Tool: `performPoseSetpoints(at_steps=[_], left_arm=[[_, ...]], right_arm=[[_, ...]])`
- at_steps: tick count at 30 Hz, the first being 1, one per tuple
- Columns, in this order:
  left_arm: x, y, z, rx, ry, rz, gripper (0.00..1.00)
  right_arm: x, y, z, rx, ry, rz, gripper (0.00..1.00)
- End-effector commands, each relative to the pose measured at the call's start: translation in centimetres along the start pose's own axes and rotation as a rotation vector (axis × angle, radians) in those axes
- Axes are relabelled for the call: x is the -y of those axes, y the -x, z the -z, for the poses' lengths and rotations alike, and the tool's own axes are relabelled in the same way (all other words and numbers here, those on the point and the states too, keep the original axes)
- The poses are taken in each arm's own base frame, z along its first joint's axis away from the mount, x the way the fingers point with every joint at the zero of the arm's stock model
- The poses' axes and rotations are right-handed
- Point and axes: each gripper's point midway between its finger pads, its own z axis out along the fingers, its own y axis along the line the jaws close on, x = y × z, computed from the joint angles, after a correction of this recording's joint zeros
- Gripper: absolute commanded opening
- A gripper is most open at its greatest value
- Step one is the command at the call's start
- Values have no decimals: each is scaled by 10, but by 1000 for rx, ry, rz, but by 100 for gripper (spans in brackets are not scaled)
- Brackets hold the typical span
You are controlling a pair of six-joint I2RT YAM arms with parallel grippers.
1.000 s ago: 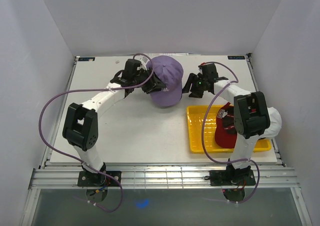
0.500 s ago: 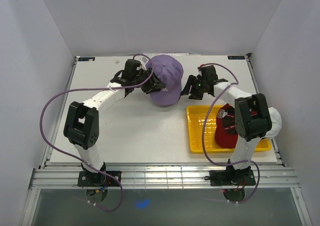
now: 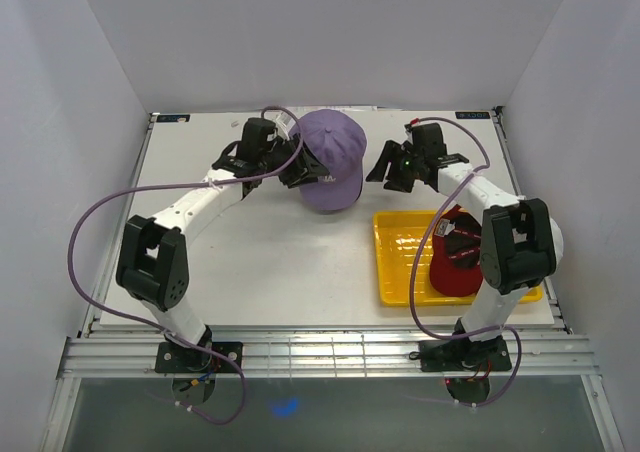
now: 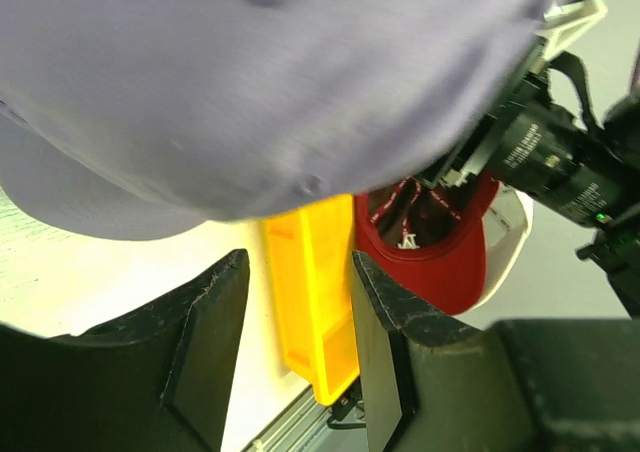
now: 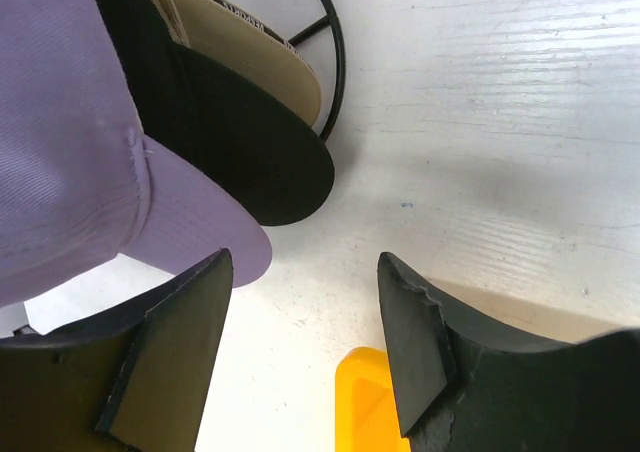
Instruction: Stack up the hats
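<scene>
Lavender cap [image 3: 338,157] sits on top of the stack at the far middle of the bench [image 3: 260,262]. The right wrist view shows the black cap [image 5: 235,147] under it and the tan cap [image 5: 250,57] under that, with the ring of the wire stand [image 5: 336,47] behind them. All three brims point roughly toward the near side.

Red cap [image 3: 448,272] is not stacked yet. It lies in the yellow tray [image 3: 400,262] at the near right, inside facing up going by the left wrist view, and my right forearm partly hides it from above. Its long axis looks far-to-near, but I can't be sure with that cover.

My right end effector [image 3: 381,169] hangs just beside the right side of the lavender cap, fingers spread wide, nothing in them. My left end effector [image 3: 303,172] is at the left side of the same cap, fingers parted with a narrower gap. The crown is just above them and nothing is between them.

The key relation: the red cap lies toward my base and slightly right of the right end effector, well apart from it. The left end effector is on the other side of the stack, farther away. My judgement is that the right arm is nearer and should take it, by pulling back toward the tray and dropping down.
</scene>
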Motion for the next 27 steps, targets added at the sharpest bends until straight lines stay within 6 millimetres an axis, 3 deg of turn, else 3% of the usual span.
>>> performPoseSetpoints(at_steps=[1, 6, 12, 13, 15, 16, 19, 22, 25, 27], left_arm=[[34, 14, 35, 69, -70, -68, 56], [58, 24, 58, 119, -113, -115, 57], [90, 22, 71, 146, -166, -168, 57], [94, 20, 70, 148, -168, -180, 57], [109, 9, 61, 144, -171, -214, 57], [113, 6, 57, 143, -166, -231, 58], [137, -26, 35, 96, -182, -277, 58], [145, -53, 12, 59, -193, -297, 58], [148, -78, -12, 25, -195, -325, 58], [158, -107, -24, -18, -211, -375, 58]], right_arm=[[-14, 26, 26, 78, 27, 11, 66], [-30, 41, 59, 133, 87, -1, 66], [-62, 66, 133, 258, 201, 0, 68], [-74, 69, 154, 291, 238, 17, 69], [-80, 72, 178, 320, 256, 15, 70], [-90, 72, 199, 351, 284, 34, 70], [-102, 69, 239, 407, 320, 54, 72], [-110, 64, 273, 452, 344, 65, 73], [-118, 55, 297, 477, 358, 78, 73], [-120, 51, 304, 483, 361, 81, 73]])
